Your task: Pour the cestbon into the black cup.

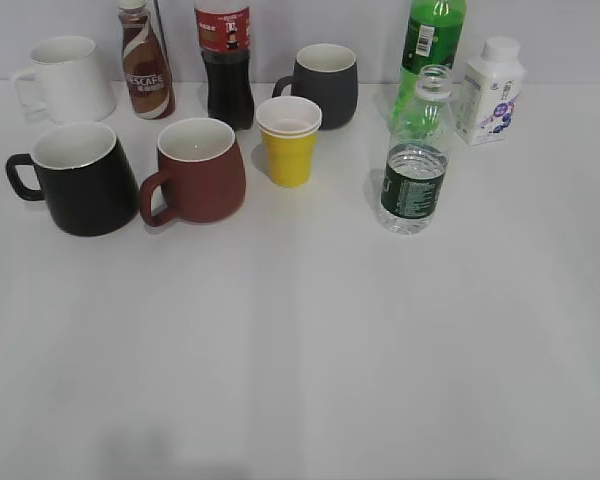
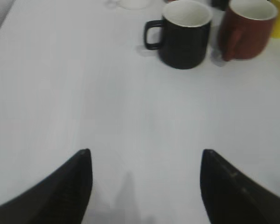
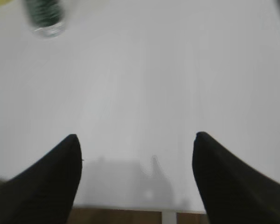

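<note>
The cestbon (image 1: 414,160), a clear uncapped bottle with a dark green label, stands upright right of centre, about half full. Its base shows at the top left of the right wrist view (image 3: 45,16). The black cup (image 1: 80,178), glossy with a white inside and its handle to the left, stands at the left; it also shows in the left wrist view (image 2: 184,33). My left gripper (image 2: 145,156) is open and empty over bare table, well short of the cup. My right gripper (image 3: 136,140) is open and empty near the table's front edge. Neither gripper shows in the exterior view.
A brown mug (image 1: 198,170) stands right of the black cup. Behind are a yellow cup stack (image 1: 289,140), dark grey mug (image 1: 325,84), white mug (image 1: 65,78), Nescafe bottle (image 1: 145,62), cola bottle (image 1: 225,62), green soda bottle (image 1: 430,45) and milk carton (image 1: 492,90).
</note>
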### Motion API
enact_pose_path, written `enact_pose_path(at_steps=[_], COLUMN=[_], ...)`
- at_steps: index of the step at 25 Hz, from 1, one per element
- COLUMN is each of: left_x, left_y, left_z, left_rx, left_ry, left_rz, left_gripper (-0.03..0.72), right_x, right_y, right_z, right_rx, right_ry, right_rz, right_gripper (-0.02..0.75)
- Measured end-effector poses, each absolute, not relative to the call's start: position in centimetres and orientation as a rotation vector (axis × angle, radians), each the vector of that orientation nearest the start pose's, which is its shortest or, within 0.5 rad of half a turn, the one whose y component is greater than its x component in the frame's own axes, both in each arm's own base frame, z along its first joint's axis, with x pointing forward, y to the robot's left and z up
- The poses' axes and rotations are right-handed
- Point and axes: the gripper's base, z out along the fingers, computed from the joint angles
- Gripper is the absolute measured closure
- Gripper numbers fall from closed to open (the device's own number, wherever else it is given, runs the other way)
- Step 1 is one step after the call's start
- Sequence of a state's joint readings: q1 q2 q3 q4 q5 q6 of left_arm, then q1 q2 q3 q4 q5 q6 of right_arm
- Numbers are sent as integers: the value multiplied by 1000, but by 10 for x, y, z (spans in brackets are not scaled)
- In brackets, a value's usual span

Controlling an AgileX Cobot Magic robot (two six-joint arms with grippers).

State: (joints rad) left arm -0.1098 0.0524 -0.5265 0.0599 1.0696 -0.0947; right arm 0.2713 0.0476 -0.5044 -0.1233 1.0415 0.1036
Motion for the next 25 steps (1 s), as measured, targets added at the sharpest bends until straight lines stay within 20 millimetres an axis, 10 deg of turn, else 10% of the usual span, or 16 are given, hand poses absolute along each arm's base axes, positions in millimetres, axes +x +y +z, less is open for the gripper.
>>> enact_pose_path(at_steps=[25], left_x=[-9], left_y=[5], left_z=[284], left_rx=[-76], left_ry=[2015], left_rz=[-4], left_gripper=[243], right_x=[-5], right_y=[-11], right_z=[281], right_rx=[37], right_ry=[2002], right_rz=[-45], right_gripper=[183])
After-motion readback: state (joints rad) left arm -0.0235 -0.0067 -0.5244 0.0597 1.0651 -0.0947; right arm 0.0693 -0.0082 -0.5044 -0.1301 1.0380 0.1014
